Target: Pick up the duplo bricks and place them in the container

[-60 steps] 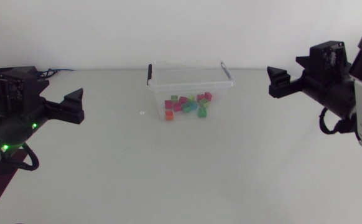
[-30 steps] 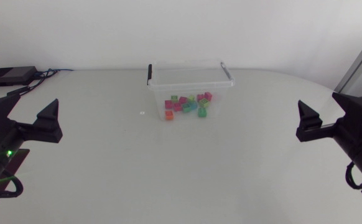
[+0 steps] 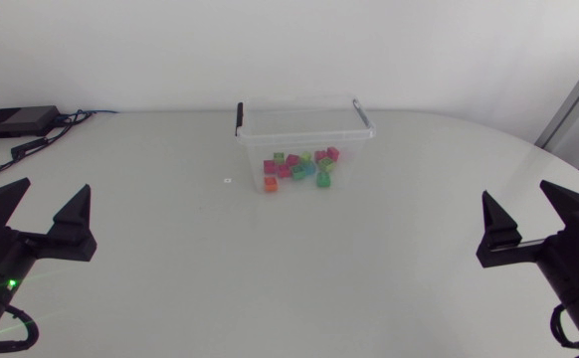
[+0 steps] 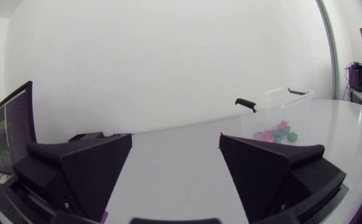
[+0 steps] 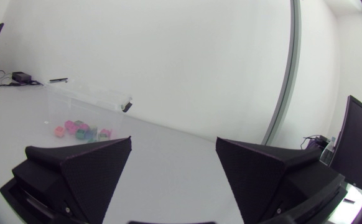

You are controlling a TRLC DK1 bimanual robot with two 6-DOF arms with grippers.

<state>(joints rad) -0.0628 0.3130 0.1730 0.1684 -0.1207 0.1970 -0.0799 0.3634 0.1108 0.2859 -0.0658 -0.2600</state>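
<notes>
A clear plastic container (image 3: pixel 302 124) with black handles stands at the table's far middle. Several duplo bricks (image 3: pixel 299 169), pink, green, teal and orange, lie inside it. My left gripper (image 3: pixel 41 214) is low at the left edge, open and empty, far from the container. My right gripper (image 3: pixel 533 217) is low at the right edge, open and empty as well. The left wrist view shows its broad fingers (image 4: pixel 274 168) apart, with the container (image 4: pixel 274 112) and bricks (image 4: pixel 277 132) well ahead. Ahead of the right gripper (image 5: pixel 171 171) sit the container (image 5: pixel 91 99) and bricks (image 5: pixel 81 130).
A small white speck (image 3: pixel 227 181) lies on the table to the left of the container. A black box (image 3: pixel 16 121) with cables sits at the far left corner. Bare grey tabletop (image 3: pixel 289 268) stretches between the two grippers.
Both arms have drawn back from near the container's height toward the table's front, and outward to the side edges. Both grippers stayed open.
</notes>
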